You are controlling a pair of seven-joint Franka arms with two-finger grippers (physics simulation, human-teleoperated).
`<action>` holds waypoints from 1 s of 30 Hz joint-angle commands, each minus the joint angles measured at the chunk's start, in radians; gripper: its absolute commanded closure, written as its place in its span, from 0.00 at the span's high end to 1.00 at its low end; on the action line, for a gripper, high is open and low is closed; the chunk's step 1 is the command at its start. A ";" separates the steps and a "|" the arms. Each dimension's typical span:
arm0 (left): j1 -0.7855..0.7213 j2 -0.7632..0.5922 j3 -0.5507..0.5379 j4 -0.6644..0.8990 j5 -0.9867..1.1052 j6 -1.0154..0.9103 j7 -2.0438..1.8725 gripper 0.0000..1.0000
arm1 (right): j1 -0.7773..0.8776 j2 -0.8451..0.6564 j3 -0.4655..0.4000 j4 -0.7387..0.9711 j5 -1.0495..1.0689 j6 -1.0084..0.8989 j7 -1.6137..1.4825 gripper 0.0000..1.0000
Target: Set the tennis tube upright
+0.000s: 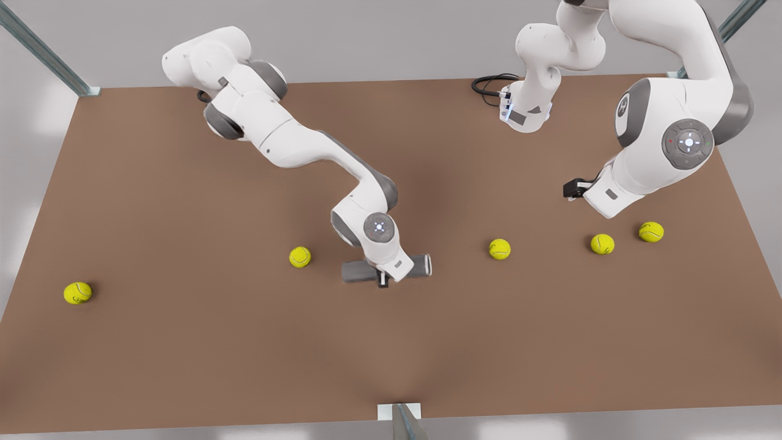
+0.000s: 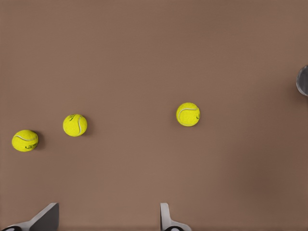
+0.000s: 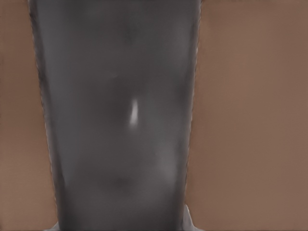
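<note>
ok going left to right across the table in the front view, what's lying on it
Tennis ball → tennis ball → tennis tube, held on its side in the right claw → tennis ball → tennis ball → tennis ball.

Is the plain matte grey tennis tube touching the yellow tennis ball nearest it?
Apart. In the front view, bare brown table separates the held grey tennis tube from the nearest yellow tennis ball.

You see a matte grey tennis tube (image 1: 354,271) with a lighter silvery rim, held in the right claw above the plain brown table (image 1: 183,342). Around the tube are bright yellow tennis balls (image 1: 300,256) with pale curved seams. Both arms are white with grey joints.
</note>
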 commanded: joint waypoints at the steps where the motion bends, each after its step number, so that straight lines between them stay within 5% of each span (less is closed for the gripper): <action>1: 0.000 0.000 0.000 0.000 0.000 0.000 -0.001 1.00 | 0.009 0.010 -0.002 0.013 -0.001 0.000 0.000 0.79; 6: 0.000 0.001 0.000 0.000 0.000 0.000 -0.001 1.00 | 0.010 0.021 0.000 0.019 0.041 0.029 0.034 1.00; 12: 0.000 0.008 0.000 0.000 -0.001 0.005 -0.004 1.00 | -0.003 0.007 0.002 0.013 0.045 -0.011 0.040 1.00; 15: 0.012 0.081 0.006 0.002 -0.226 0.052 -0.114 1.00 | -0.172 -0.209 0.008 -0.022 0.073 -0.320 0.195 1.00; 18: 0.022 0.202 0.005 -0.023 -0.635 0.204 -0.274 1.00 | -0.413 -0.713 0.005 -0.510 0.056 -0.271 0.600 1.00; 19: 0.005 0.199 0.003 -0.107 -0.733 0.291 -0.274 1.00 | -0.489 -0.779 0.006 -0.541 0.061 -0.325 0.660 1.00; 21: -0.026 0.182 -0.063 -0.256 -0.912 0.462 -0.269 1.00 | -0.634 -0.816 0.006 -0.532 0.082 -0.389 0.683 1.00; 24: -0.023 0.176 -0.066 -0.409 -1.186 0.492 -0.052 1.00 | -0.620 -0.846 0.008 -0.452 0.146 -0.520 0.973 1.00; 30: -0.012 0.135 -0.176 -0.715 -1.428 0.659 0.473 1.00 | -0.703 -0.839 0.002 -0.413 0.200 -0.555 0.971 1.00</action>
